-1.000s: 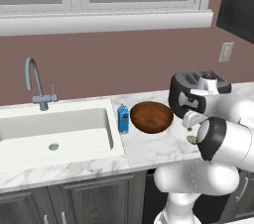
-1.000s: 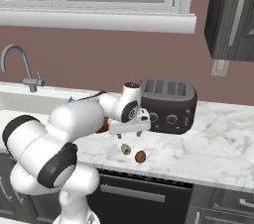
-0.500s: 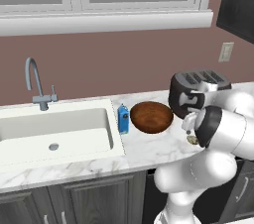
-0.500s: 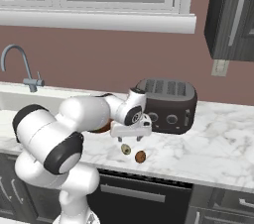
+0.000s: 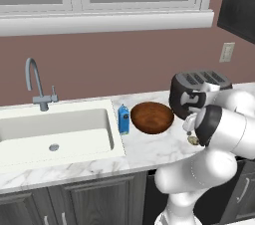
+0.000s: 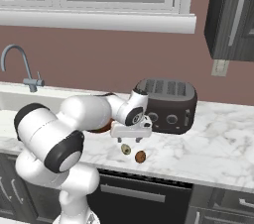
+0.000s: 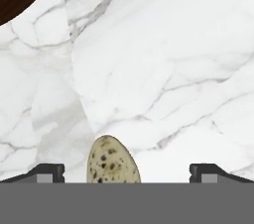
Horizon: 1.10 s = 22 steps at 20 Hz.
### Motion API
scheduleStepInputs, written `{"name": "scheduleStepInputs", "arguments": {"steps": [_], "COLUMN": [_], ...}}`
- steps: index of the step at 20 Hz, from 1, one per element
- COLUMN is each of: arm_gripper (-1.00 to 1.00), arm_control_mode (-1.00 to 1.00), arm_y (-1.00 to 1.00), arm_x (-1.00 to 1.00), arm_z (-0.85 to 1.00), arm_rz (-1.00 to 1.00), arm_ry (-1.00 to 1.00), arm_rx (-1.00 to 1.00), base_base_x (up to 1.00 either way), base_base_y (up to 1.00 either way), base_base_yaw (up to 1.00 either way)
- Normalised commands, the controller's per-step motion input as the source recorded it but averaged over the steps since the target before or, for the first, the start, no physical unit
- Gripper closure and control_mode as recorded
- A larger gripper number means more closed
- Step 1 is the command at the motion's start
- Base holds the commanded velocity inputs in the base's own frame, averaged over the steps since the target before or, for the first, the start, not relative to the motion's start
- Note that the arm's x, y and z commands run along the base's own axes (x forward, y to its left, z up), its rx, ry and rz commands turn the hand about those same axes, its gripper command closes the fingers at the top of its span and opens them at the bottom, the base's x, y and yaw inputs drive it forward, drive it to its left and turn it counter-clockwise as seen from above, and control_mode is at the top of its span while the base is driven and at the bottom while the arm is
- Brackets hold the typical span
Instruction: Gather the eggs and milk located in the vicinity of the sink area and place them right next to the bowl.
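Already you are seeing both eggs [image 6: 133, 152] lying away from the bowl [image 5: 152, 117], the gripper [image 6: 130, 143] hovering with fingers spread apart; the milk [image 5: 123, 119] is standing just beside it.

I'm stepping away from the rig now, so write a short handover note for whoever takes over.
Gripper: open, holding nothing, low over the marble counter.
Pale speckled egg: on the counter right under the open jaws.
Reddish-brown egg: on the counter just beside it.
Both lie in front of the black toaster.
Blue milk carton: upright between the white sink and the round reddish-brown wooden bowl, close to the bowl.
Left: set both eggs, one at a time, right next to the bowl.
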Motion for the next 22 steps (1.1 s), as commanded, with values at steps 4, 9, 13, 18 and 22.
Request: {"name": "scheduleStepInputs", "arguments": {"steps": [4,9,13,18,22], "arm_gripper": [-1.0,-1.0,-1.0,-1.0,-1.0], "arm_control_mode": [-1.0,-1.0,-1.0,-1.0,-1.0], "arm_y": [0.12,0.03,0.0,0.0,0.0], "arm_x": [-0.18,-0.15,-0.11,-0.14,-0.01], "arm_z": [0.0,-0.06,-0.12,-0.17,-0.26], "arm_rz": [0.0,0.0,0.0,0.0,0.0], "arm_ry": [0.0,0.0,0.0,0.0,0.0], "arm_rx": [0.0,0.0,0.0,0.0,0.0], "base_base_x": [0.0,0.0,0.0,0.0,0.0], "base_base_y": [0.0,0.0,0.0,0.0,0.0], "base_base_yaw": [0.0,0.0,0.0,0.0,0.0]}}
